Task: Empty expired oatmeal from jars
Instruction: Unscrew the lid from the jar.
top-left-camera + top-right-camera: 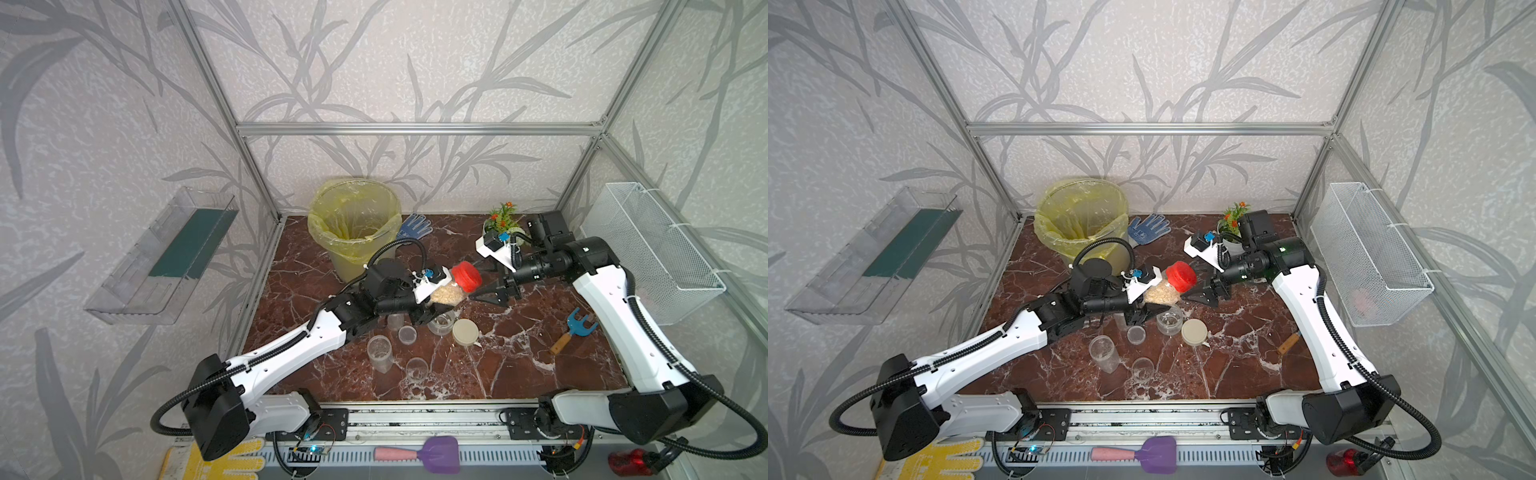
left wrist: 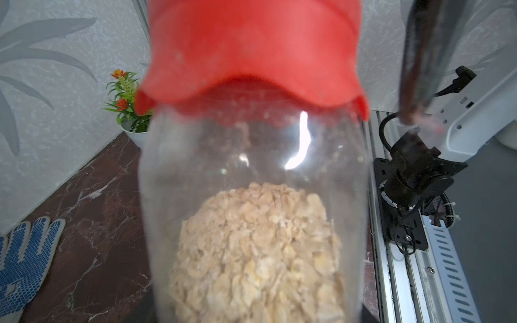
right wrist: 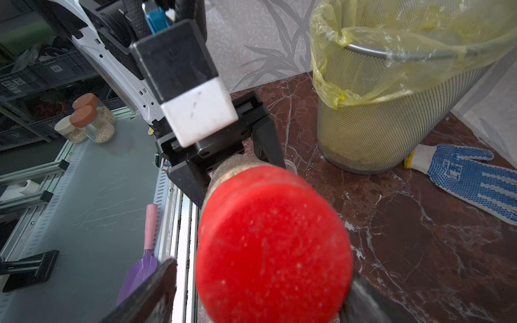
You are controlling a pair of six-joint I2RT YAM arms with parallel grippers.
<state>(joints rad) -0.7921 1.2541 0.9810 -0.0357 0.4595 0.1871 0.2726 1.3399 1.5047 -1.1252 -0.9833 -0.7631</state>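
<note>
A clear jar with a red cap [image 1: 467,276] [image 1: 1180,276] is held above the table's middle, tilted with the cap toward the right arm. My left gripper [image 1: 440,301] [image 1: 1154,303] is shut on the jar's body [image 2: 251,167]. Oatmeal [image 2: 257,251] [image 1: 445,294] fills the lower part of the jar. My right gripper [image 1: 482,286] [image 3: 257,299] stands open, a finger on each side of the red cap [image 3: 274,251], with a gap showing beside one finger [image 3: 151,293]. An uncapped slim jar [image 1: 379,353] and a squat jar [image 1: 441,323] stand on the table below.
A bucket with a yellow liner [image 1: 353,224] [image 3: 391,84] stands at the back left, with a blue-dotted glove [image 1: 413,226] beside it. A flower pot [image 1: 503,224] is behind the right arm. A beige lid [image 1: 465,331], clear lids [image 1: 407,334] and a blue hand fork [image 1: 575,328] lie on the marble.
</note>
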